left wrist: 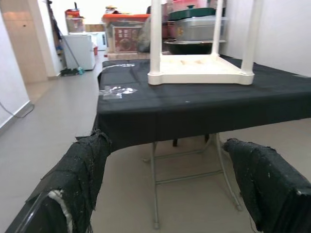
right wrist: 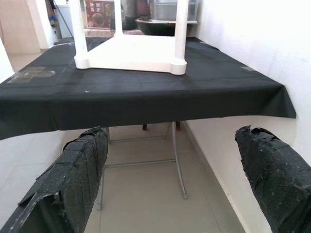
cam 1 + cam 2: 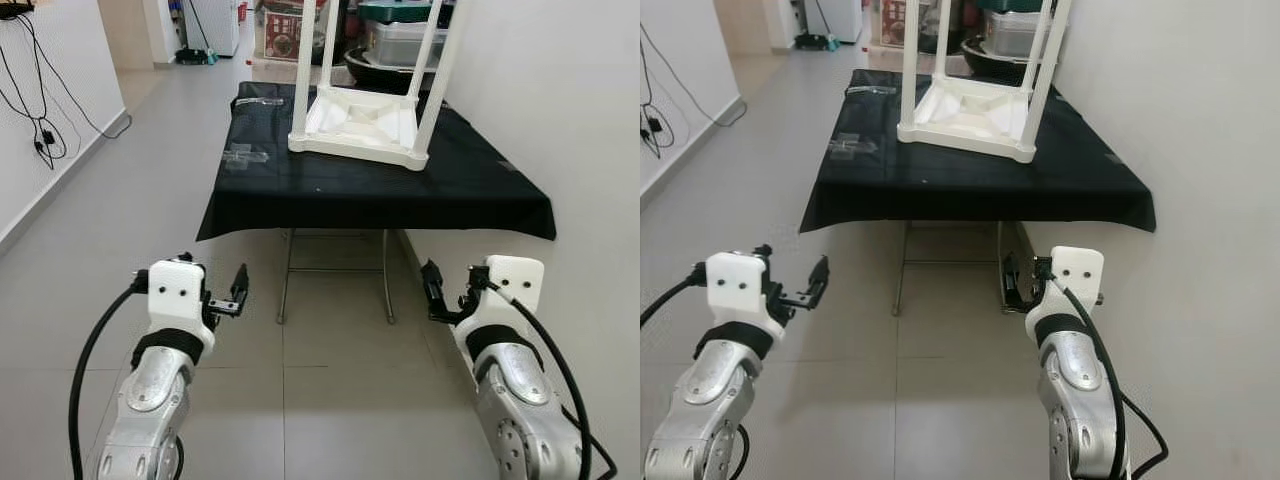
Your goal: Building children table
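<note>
White plastic children table inverted on black-draped desk, top face down, legs pointing straight up. Left pincer and right pincer open, well short of desk.

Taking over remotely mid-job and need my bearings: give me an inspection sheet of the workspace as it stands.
Surface: folding table under a black cloth, against the right wall.
Job's things: white children's table upside down on the cloth, legs pointing up.
Clutter: clear plastic bits on the cloth's left side; another near the far left corner.
Grippers: left gripper and right gripper both open, holding nothing, short of the table.
Cables: black wires hanging on the left wall; a black cable along each arm.
Surroundings: grey tiled floor; storage boxes and pans behind the table.
</note>
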Robot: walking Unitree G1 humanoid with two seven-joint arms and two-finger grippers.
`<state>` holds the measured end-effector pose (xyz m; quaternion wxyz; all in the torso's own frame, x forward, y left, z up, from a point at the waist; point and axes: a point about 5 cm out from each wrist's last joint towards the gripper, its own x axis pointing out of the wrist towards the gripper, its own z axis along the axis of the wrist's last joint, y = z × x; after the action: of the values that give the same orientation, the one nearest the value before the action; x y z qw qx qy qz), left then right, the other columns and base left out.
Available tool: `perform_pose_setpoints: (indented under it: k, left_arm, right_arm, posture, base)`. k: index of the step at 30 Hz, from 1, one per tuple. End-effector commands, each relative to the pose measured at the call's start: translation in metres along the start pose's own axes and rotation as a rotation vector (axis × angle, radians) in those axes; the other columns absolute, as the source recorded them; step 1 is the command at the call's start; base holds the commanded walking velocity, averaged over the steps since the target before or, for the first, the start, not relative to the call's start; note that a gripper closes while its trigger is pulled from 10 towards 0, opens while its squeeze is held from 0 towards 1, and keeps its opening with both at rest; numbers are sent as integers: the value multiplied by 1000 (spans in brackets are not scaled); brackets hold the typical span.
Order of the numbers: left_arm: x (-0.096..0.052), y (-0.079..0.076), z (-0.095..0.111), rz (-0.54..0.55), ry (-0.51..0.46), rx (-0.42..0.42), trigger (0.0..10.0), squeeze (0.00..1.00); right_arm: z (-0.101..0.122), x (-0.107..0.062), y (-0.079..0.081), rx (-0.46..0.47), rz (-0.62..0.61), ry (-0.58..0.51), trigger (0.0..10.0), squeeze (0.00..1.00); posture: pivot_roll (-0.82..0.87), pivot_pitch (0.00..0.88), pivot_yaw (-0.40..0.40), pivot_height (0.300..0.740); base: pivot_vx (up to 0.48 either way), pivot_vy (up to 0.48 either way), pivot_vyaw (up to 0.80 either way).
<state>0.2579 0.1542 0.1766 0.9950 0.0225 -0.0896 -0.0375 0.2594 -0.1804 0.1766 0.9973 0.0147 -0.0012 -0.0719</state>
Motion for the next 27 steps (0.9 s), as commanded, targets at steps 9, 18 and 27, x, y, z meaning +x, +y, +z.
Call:
perform_pose_setpoints:
  k: [9, 18, 27]
  left_arm:
    - [9, -22, -4, -159, 34, 9, 10000, 0]
    - [12, -24, -2, -202, 27, 1, 10000, 0]
    - [7, -25, -3, -171, 28, -21, 10000, 0]
  right_arm:
    - [-7, -19, -29, -23, -188, 42, 10000, 0]
    - [-11, -26, -25, -20, -225, 50, 10000, 0]
    - [-4, -19, -24, -59, -192, 39, 10000, 0]
  posture:
    - [15, 0, -12, 740]
    - [14, 0, 19, 740]
    - [20, 0, -25, 740]
  base:
    - [0, 0, 0]
    - [0, 0, 0]
    - [0, 0, 0]
